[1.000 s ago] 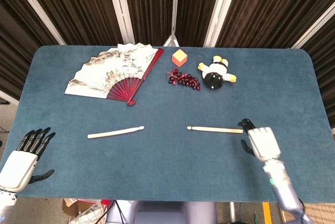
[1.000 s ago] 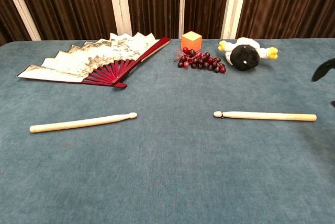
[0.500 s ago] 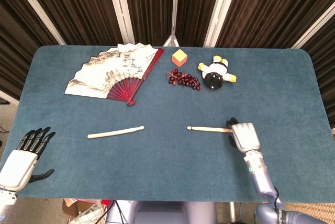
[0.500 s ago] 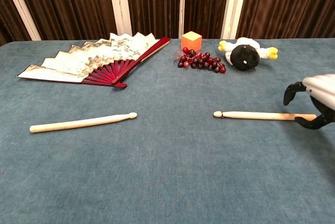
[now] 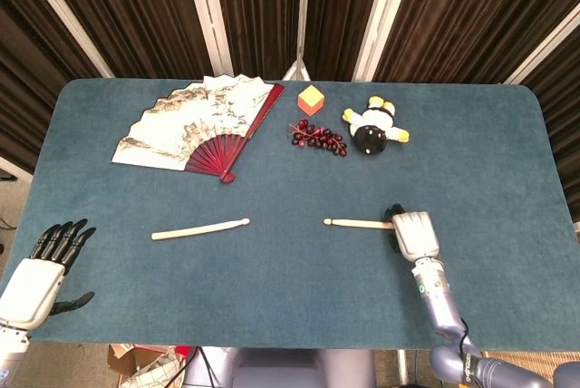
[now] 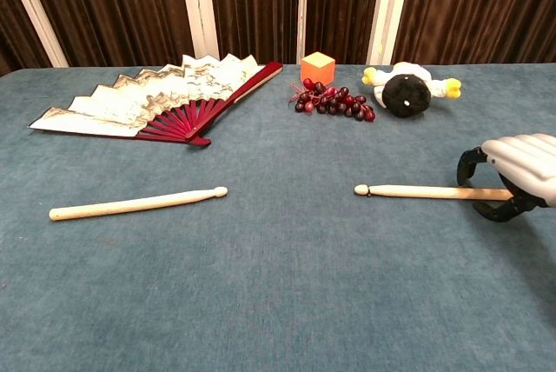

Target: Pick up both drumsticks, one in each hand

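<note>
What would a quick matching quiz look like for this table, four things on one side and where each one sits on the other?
Things:
1. folding fan
2. orange cube
3. right drumstick
4. left drumstick

Places:
A. lying alone, no hand near it
B. just behind the grapes
C. butt end under the right hand
D. spread open at the back left

Pairs: 1-D, 2-B, 3-C, 4-A

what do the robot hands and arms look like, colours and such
Each robot hand has a pale silver-white shell on its back and black fingers: the left robot hand, the right robot hand. The right forearm is a grey metallic tube bearing a small green mark.
</note>
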You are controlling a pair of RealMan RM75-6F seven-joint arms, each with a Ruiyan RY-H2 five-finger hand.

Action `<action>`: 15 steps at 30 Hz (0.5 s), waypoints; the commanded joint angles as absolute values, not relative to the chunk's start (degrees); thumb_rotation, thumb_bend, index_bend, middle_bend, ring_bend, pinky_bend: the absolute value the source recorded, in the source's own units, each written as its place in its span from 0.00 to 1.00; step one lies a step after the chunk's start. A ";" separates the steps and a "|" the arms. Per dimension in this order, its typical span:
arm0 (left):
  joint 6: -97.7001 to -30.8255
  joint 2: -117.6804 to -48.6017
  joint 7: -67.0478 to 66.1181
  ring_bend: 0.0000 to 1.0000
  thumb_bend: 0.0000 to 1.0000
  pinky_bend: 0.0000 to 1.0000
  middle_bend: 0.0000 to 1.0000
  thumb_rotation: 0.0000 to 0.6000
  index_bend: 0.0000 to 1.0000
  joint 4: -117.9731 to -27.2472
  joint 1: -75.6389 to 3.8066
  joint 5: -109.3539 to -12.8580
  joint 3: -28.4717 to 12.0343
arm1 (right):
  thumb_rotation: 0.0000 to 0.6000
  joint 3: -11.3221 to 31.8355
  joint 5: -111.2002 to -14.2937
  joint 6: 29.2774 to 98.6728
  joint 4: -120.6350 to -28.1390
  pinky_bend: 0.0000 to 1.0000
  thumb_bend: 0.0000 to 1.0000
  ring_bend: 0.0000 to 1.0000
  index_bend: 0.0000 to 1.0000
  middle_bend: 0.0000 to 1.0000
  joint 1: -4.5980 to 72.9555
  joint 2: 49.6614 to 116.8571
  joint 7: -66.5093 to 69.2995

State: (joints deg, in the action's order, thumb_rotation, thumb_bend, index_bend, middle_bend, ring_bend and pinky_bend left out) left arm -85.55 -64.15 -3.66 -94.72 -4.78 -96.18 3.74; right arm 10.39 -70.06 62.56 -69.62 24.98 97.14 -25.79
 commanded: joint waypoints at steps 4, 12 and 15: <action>-85.52 -64.10 -3.64 0.00 0.06 0.03 0.00 1.00 0.00 -94.71 -4.78 -96.19 3.77 | 1.00 10.25 -69.67 62.48 -66.92 0.82 0.41 0.74 0.51 0.43 25.27 98.33 -25.01; -85.41 -64.10 -3.71 0.00 0.06 0.03 0.00 1.00 0.00 -94.85 -4.80 -96.11 3.79 | 1.00 9.32 -71.29 63.45 -64.22 0.85 0.45 0.78 0.74 0.61 25.04 99.46 -21.86; -85.31 -64.10 -3.73 0.00 0.06 0.03 0.00 1.00 0.00 -94.91 -4.82 -96.01 3.79 | 1.00 9.11 -71.99 63.90 -64.08 0.85 0.49 0.78 0.78 0.64 24.97 99.44 -20.65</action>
State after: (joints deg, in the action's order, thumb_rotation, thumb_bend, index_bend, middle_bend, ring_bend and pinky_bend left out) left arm -85.33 -64.10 -3.73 -94.90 -4.81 -96.03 3.79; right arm 9.26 -71.65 63.64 -64.21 25.03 99.41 -21.06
